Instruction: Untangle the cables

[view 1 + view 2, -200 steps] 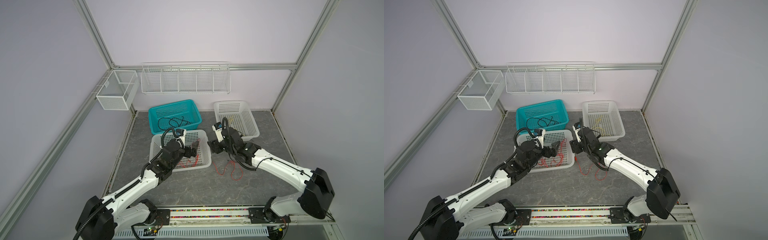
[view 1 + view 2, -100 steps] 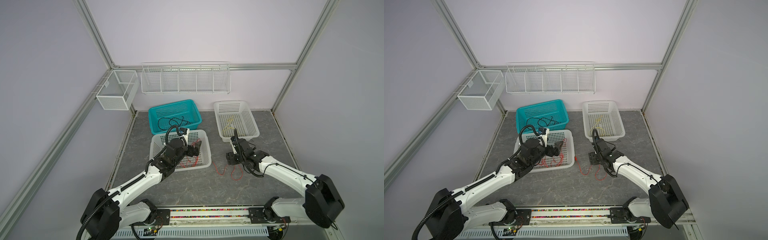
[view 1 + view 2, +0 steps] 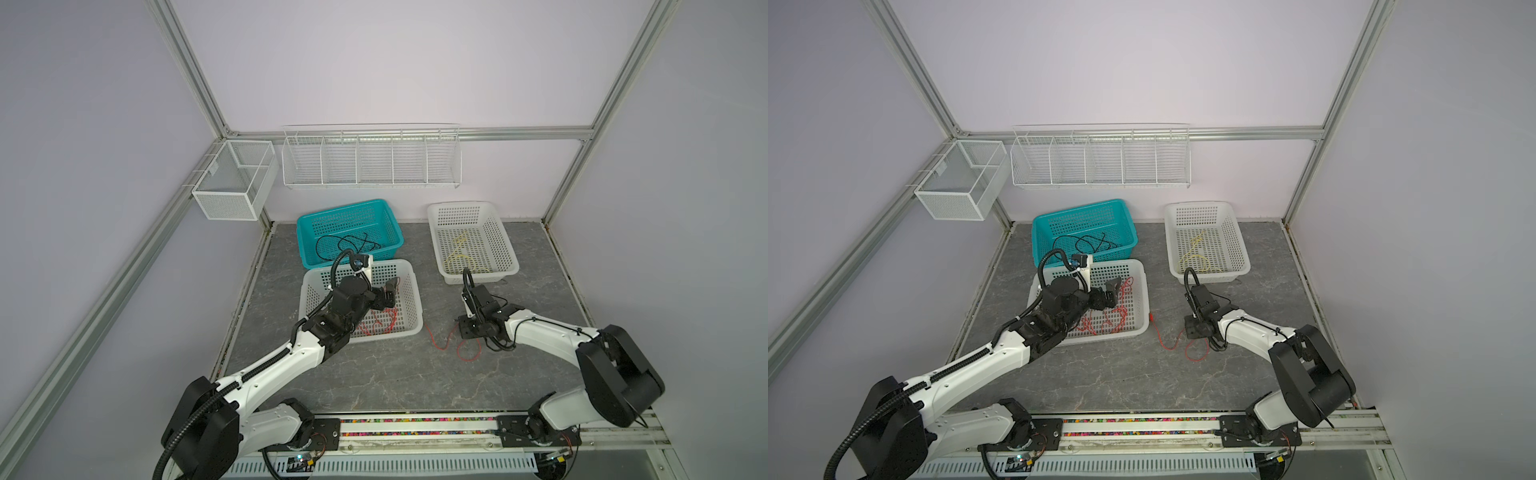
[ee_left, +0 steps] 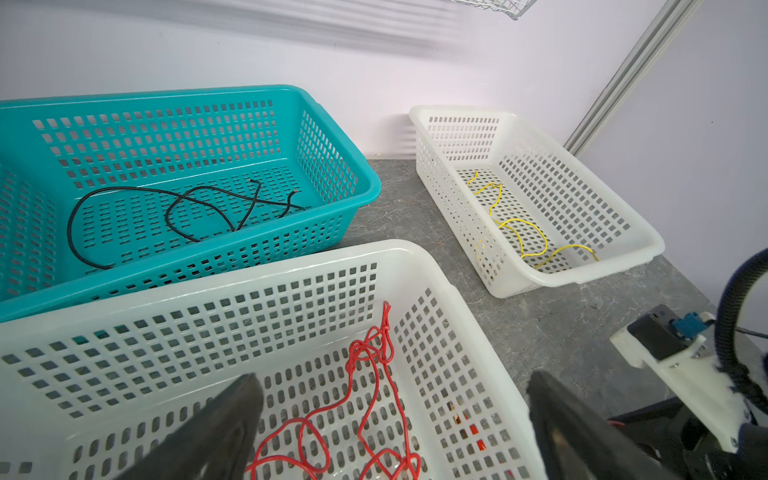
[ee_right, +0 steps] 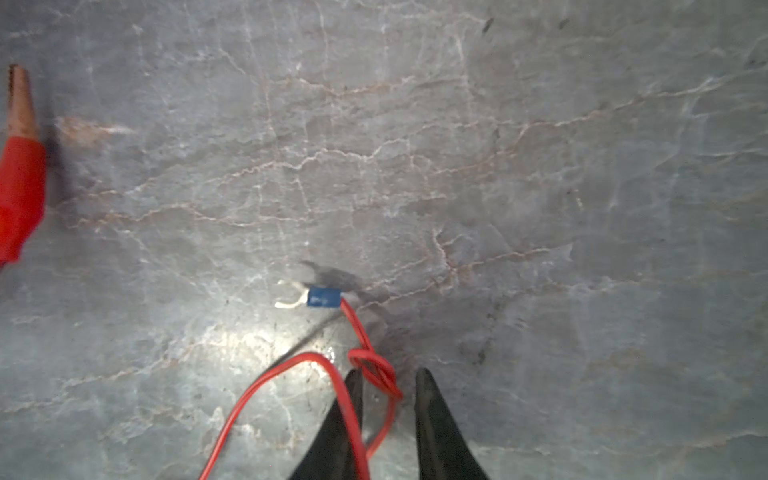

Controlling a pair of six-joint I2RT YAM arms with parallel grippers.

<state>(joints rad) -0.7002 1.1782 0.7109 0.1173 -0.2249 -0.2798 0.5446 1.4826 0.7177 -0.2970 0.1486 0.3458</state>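
Note:
A tangle of red cables (image 3: 382, 326) (image 4: 358, 347) lies in the near white basket (image 3: 415, 299). My left gripper (image 3: 388, 297) (image 3: 1111, 293) (image 4: 395, 384) hangs wide open above them, touching nothing. Another red cable (image 3: 435, 344) (image 3: 1167, 347) lies loose on the table to the right of that basket. My right gripper (image 3: 467, 337) (image 3: 1194, 332) (image 5: 386, 374) points down onto it. Its jaws stand a narrow gap apart, with the cable's knot (image 5: 376, 370) between them. A blue fork terminal (image 5: 324, 298) ends this cable just past the fingertips. Black cables (image 3: 345, 243) (image 4: 137, 189) and a yellow cable (image 3: 457, 259) (image 4: 523, 222) rest in two other baskets.
The teal basket (image 3: 345, 204) stands behind the near white one. A second white basket (image 3: 505, 232) sits at the back right. A red alligator clip (image 5: 18, 187) lies on the grey table. Wire racks (image 3: 370, 158) hang on the back wall.
My right arm swung from beside the near basket down onto the loose red cable, and its jaws narrowed around the knot. My left gripper shifted slightly over the basket, still open.

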